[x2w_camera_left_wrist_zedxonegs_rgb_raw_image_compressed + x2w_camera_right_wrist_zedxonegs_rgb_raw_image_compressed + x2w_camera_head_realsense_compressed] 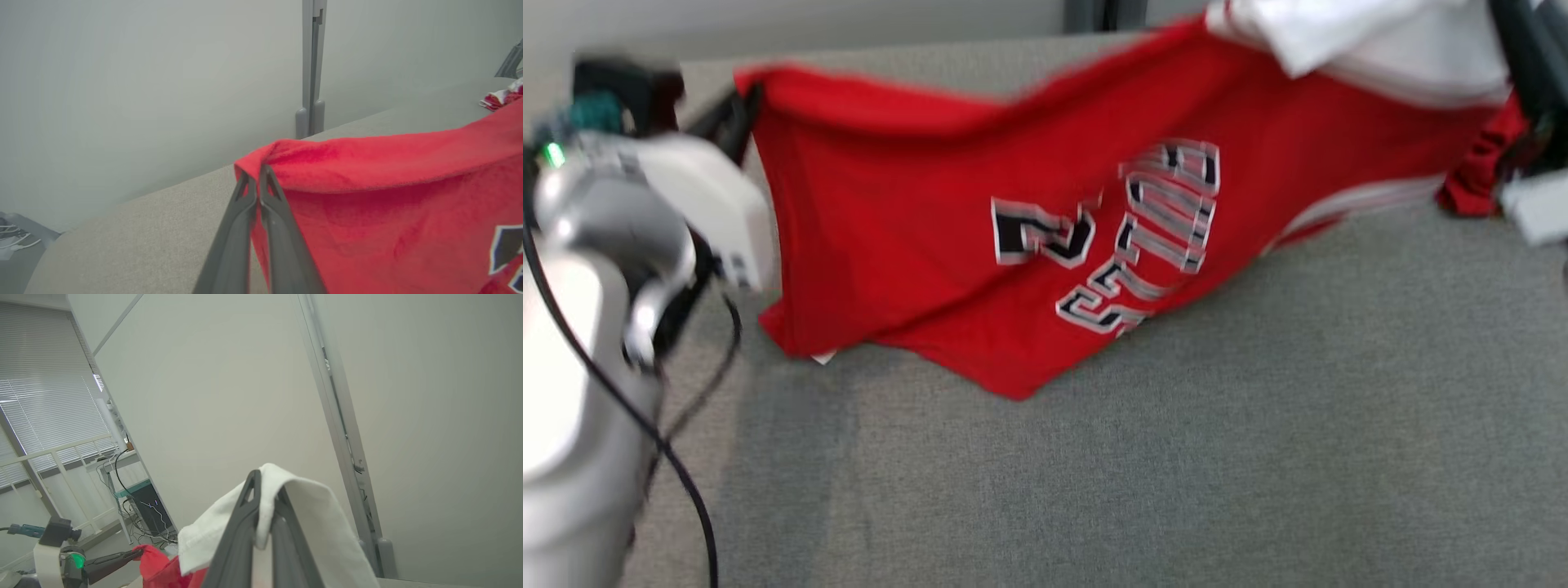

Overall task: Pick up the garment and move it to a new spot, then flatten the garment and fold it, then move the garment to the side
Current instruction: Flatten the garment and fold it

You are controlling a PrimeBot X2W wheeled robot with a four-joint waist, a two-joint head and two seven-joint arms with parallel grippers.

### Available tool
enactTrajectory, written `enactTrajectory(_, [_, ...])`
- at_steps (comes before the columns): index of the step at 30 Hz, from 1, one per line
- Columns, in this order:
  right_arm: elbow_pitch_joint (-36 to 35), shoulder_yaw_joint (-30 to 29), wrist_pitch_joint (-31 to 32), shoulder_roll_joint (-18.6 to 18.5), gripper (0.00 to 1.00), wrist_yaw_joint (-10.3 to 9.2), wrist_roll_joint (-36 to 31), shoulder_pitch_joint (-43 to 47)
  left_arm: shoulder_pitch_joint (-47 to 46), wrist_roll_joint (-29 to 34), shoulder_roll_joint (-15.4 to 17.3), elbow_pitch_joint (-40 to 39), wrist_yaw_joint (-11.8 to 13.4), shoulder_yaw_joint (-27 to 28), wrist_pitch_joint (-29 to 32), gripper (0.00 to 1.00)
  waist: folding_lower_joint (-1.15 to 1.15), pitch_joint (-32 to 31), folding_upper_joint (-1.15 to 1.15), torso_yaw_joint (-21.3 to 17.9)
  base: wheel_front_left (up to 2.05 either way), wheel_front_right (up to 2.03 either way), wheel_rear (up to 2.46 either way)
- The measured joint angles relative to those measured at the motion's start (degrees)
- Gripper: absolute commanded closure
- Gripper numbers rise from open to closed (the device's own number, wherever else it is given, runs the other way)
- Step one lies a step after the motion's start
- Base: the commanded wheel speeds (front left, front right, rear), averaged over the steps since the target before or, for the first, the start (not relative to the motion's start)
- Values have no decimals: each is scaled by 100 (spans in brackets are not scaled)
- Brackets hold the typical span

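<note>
The garment [915,220] is a red jersey with black-and-white lettering and a white part at its upper right. It hangs stretched between my two grippers, its lower edge resting on the grey table [1176,457]. My left gripper [737,122] is shut on the red top corner at the left; the left wrist view shows the left gripper [257,173] pinching the garment's red corner fold [388,171]. My right gripper [1515,49] holds the far end at the upper right. In the right wrist view the right gripper [265,488] is shut on the garment's white cloth [318,514].
The pale left forearm [621,237] and its black cable [645,408] fill the left edge. A grey post [310,81] stands against the wall behind the table. Loose cables [12,241] lie beyond the table's left end. A desk with equipment [139,498] stands by the window.
</note>
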Motion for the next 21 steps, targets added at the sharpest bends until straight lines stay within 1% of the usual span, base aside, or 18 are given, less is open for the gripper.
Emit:
enactTrajectory(4, [758, 338, -23, -74, 100, 1, 282, -1505, -1567, 200, 71, 1037, -211, -177, -31, 100, 0, 520, 0, -60, 0, 0, 0])
enactTrajectory(6, [1136, 398, -186, -89, 100, 2, 346, -2207, -2313, 346, 100, 1478, -248, -229, -176, 100, 0, 764, 0, -90, 0, 0, 0])
enactTrajectory(8, [1479, 405, -301, -37, 100, 2, 569, -2846, -3008, 405, 97, 1896, -277, -257, -270, 100, 0, 990, 0, -121, 0, 0, 0])
enactTrajectory(13, [2402, 715, -487, -67, 100, 4, 495, -4342, -4523, 691, 90, 2947, -336, -389, -631, 100, 0, 1468, 0, -181, 0, 0, 0])
enactTrajectory(17, [3034, 911, -777, -22, 100, 5, 365, -5557, -5500, 731, -56, 3657, -304, -357, -1172, 100, 0, 1732, 0, -195, 0, 0, 0])
enactTrajectory(21, [3450, 1091, -1087, 21, 100, 5, 293, -6533, -6270, 806, -172, 4187, -136, -305, -1823, 100, 0, 1899, 0, -199, 0, 0, 0])
